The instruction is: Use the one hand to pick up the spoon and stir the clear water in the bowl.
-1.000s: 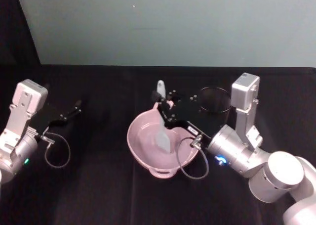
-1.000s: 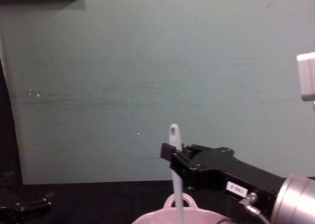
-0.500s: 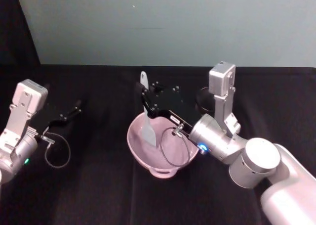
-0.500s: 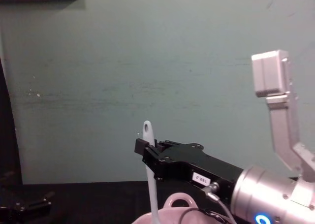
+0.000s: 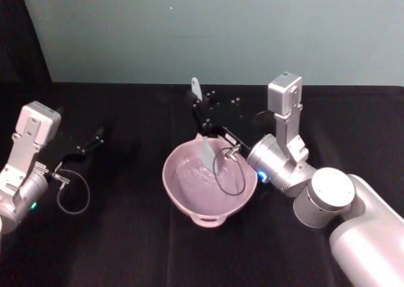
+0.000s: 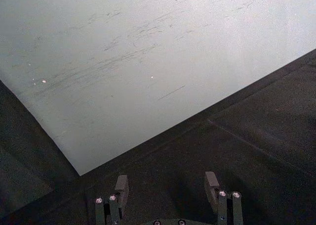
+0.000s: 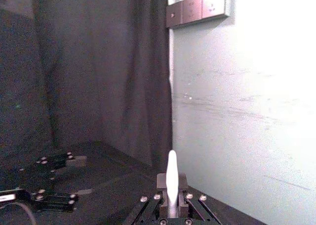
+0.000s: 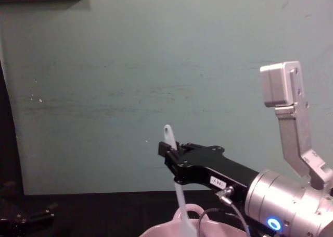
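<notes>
The pale pink bowl (image 5: pixel 178 199) stands mid-table with clear water in it; its rim and loop handle show low in the chest view (image 8: pixel 156 232). My right gripper (image 5: pixel 199 107) is shut on the handle of the white spoon (image 5: pixel 207 149), above the bowl's far side. The spoon stands nearly upright with its scoop dipped into the water near the far rim. From the chest, the spoon (image 8: pixel 176 187) runs down from the right gripper (image 8: pixel 169 149) into the bowl. The spoon's handle end (image 7: pixel 171 175) sticks up between the jaws. My left gripper (image 5: pixel 100 134) rests open at the far left.
The table is covered in black cloth and a pale green wall stands behind it. A black cable loop (image 5: pixel 227 173) hangs from my right wrist over the bowl. The left gripper's fingers (image 6: pixel 121 185) hover over bare cloth. A dark cup rim (image 5: pixel 261 117) sits behind my right arm.
My right gripper has carried the spoon around in the bowl: the scoop went from the middle to the left side, and is now near the far rim. The left arm has not moved.
</notes>
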